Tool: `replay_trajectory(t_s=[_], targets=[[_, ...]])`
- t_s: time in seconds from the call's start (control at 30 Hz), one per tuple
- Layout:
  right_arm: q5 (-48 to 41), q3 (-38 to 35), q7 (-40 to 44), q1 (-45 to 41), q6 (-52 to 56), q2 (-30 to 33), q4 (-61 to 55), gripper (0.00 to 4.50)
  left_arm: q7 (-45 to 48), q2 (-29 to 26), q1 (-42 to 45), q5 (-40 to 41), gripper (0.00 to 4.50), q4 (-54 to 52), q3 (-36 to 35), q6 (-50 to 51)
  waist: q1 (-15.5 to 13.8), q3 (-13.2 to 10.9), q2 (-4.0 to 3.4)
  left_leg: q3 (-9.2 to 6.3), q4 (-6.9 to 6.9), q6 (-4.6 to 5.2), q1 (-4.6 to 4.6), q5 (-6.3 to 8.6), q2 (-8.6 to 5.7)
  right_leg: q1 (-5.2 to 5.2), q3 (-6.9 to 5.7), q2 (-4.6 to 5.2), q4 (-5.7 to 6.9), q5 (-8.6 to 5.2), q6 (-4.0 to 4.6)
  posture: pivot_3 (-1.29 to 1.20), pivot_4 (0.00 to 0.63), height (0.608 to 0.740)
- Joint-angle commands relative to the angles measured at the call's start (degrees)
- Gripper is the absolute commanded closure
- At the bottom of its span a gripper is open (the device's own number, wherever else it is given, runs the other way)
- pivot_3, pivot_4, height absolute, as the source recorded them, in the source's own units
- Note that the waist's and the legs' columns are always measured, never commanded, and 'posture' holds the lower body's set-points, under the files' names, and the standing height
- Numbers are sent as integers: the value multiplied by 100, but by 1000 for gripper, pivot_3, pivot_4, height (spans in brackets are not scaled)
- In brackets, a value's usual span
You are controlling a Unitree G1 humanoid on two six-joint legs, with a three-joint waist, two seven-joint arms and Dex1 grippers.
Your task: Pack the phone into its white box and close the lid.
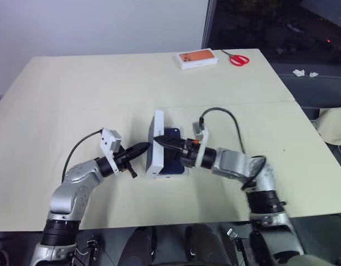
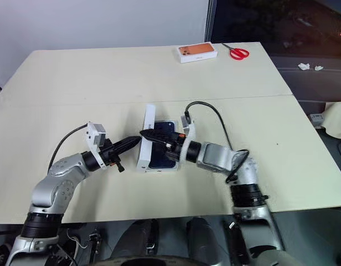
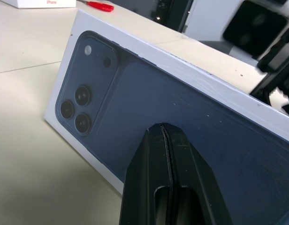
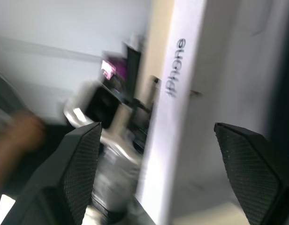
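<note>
1. The left end effector [image 1: 144, 148] reaches in from the near left, pointing toward the right, with its two black fingers [image 3: 169, 187] clenched together and nothing between them. Its tip sits at the printed outer face of the lid; whether it actually touches, I cannot tell.
2. The lid [image 1: 156, 144] stands on its long edge near the middle of the pale surface [image 1: 76, 100], tilted up like a wall just left of the phone. In the left wrist view its outer top shows the dark blue phone picture [image 3: 149, 108] with a camera cluster in one corner, framed by a white border.
3. The phone [image 1: 174, 152] lies flat just right of the raised lid, dark blue and glossy, inside the white box [image 1: 169, 175], whose white rim shows along the near edge of the phone.
4. The right end effector [image 1: 162, 141] comes in from the near right and points left, over the phone and up against the standing lid. Its fingers [image 4: 79, 159] are released and spread wide, one on either side of the lid's white side wall, which carries grey lettering; they are not pressed on it.
5. A black cable [image 1: 226, 119] loops up from the right wrist.
6. At the far edge of the surface, right of centre, lies a white box with an orange top [image 1: 197, 59].
7. Just right of that box lies a pair of red-handled scissors [image 1: 237, 59].
</note>
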State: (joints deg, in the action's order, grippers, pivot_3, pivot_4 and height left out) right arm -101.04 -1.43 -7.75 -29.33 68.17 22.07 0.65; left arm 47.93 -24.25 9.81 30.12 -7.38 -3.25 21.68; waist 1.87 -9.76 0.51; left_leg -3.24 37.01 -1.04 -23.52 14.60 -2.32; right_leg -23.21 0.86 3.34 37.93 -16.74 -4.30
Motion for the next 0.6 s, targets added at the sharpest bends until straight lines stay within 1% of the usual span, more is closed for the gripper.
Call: replay_trajectory(t_s=[0.03, 0.1, 0.2, 0.23, 0.33, 0.4, 0.5, 0.6], targets=[[969, -159, 1560, -431, 447, 1170, -369, 781, 4, 74, 80, -51, 4500, -31, 66, -153, -67, -7, -5, 1, 0, 3, 0, 2, -1, 0, 0, 0, -4, 0, 0, 0, 150, 740], [1889, 190, 2463, -488, 294, 1794, -595, 781, -4, 159, 131, -67, 4500, 37, 133, -158, -89, -9, -2, -1, -1, 7, 0, 4, 3, 3, -2, -6, -9, -1, -1, 0, 150, 740], [3102, 782, 3590, -553, -63, 2404, -848, 781, 27, 331, 290, -79, 4500, 210, 259, -142, -111, -11, 1, -3, -3, 11, 0, 6, 11, 3, -4, -13, -14, -1, -2, 0, 150, 740], [3414, 930, 3862, -574, -187, 2509, -885, 781, 36, 374, 342, -75, 4500, 265, 289, -137, -110, -12, 2, -3, -2, 11, 0, 6, 12, 3, -5, -14, -13, -1, -2, 0, 150, 740], [3838, 947, 4246, -689, -385, 2337, -672, 781, 6, 611, 674, -193, 4500, 481, 487, -224, -119, -15, 8, -1, 6, 10, 0, 6, 12, 5, -4, -13, -11, 0, -4, 0, 150, 740], [4388, 1128, 4444, -732, -668, 2296, -669, 781, -15, 707, 789, -210, 4500, 499, 542, -208, -122, -17, 10, -1, 7, 10, -1, 6, 9, 5, -3, -12, -12, 1, -6, 0, 150, 740], [5388, 1477, 4712, -746, -1320, 2354, -653, 781, -40, 642, 720, -140, 4500, 378, 388, -111, -116, -17, 11, 0, 5, 10, -1, 6, 8, 6, -2, -11, -16, 2, -6, 0, 150, 740], [5766, 1428, 4898, -748, -1573, 2212, -559, 781, -43, 411, 535, 5, 4500, 151, 142, 43, -107, -18, 11, -1, 2, 10, -1, 6, 8, 2, 0, -11, -18, 2, -6, 0, 150, 740]])
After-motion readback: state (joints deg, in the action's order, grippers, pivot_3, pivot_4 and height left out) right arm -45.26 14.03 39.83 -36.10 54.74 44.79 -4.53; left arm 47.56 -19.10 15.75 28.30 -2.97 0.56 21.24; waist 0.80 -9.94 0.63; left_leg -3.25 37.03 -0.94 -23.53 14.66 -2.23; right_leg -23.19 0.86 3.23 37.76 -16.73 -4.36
